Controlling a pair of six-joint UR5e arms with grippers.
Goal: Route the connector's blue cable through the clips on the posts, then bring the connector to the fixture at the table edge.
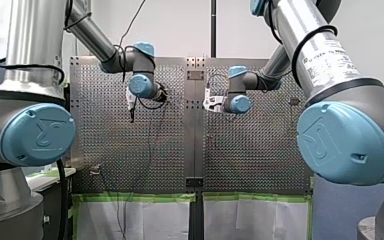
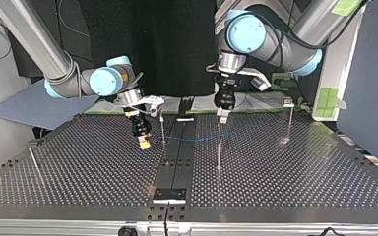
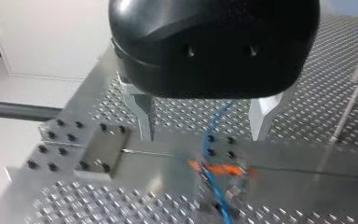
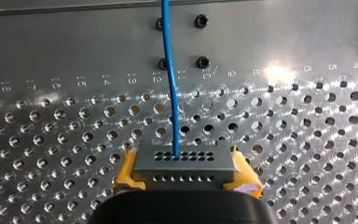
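Perforated metal table [image 2: 285, 187] fills the work area, with a dark solid strip [image 2: 177, 157] running down its middle. My right gripper [image 4: 185, 173] is clamped on the grey rectangular connector [image 4: 182, 158], and its yellow pads [image 4: 127, 170] press the block's two ends. The connector sits low over the holes, near the strip. The thin blue cable [image 4: 170, 74] leaves the connector's top face and runs straight ahead of the gripper, across the strip. In the top view it spans from that gripper to a thin metal post [image 2: 219, 150] beyond the strip.

My left gripper [image 3: 204, 133] hangs right over that post. It is black-bodied, with its metal fingers [image 3: 143, 116] spread wide and holding nothing. The cable passes down between them, touching neither, to a blurred orange clip [image 3: 219, 169] under the gripper. Whether it is seated there cannot be told.

A second post [image 2: 162, 127] stands just beside my right gripper, between it and the strip. A third post [image 2: 289, 123] stands well apart at the top view's right, and a fourth post [image 2: 33, 160] at its left. A small dark fixture [image 2: 169, 194] sits on the strip at the table's near edge in the top view, well apart from the connector.
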